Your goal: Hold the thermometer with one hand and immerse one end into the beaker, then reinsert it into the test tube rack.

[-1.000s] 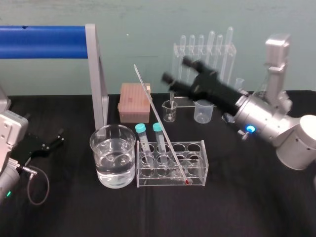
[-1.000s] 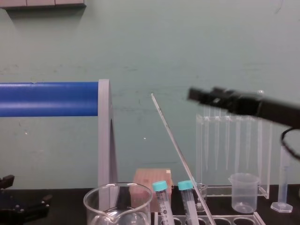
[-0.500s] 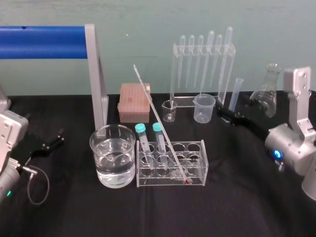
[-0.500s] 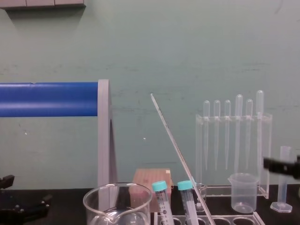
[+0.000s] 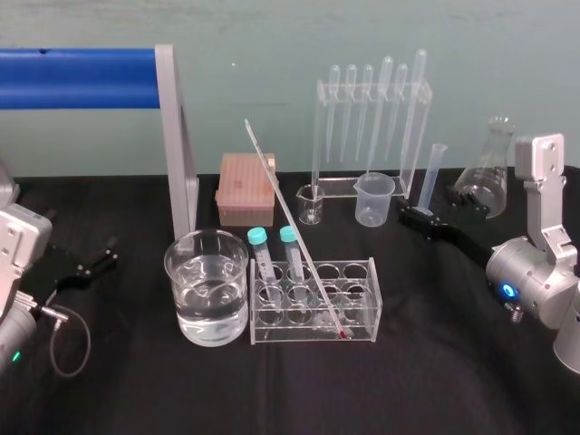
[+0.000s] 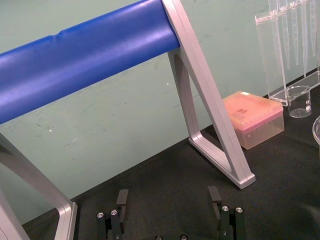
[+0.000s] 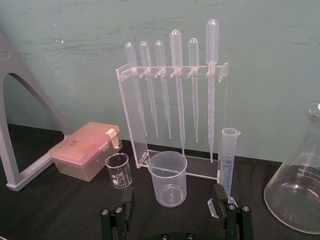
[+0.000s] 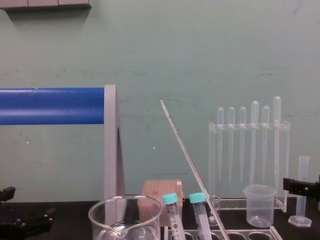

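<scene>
Thermometer (image 5: 288, 217) leans in the test tube rack (image 5: 362, 299), ungrasped, beside the beaker (image 5: 207, 299). Right gripper (image 5: 410, 216) sits low, well right of the rack, fingers apart and empty; left gripper (image 5: 107, 254) is parked at the left, also apart. Judgement: no grasp is in hand, and any dip calls for pinching the upper shaft.

Even, diffuse light, seemingly from overhead; shadows faint.

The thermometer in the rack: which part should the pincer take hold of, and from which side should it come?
Probably the bare shaft of the thermometer above the teal-capped tubes, approached from the robot's right by the open right pincer. It leans left out of the test tube rack, red bulb down; tubes and beaker crowd its left side.
</scene>
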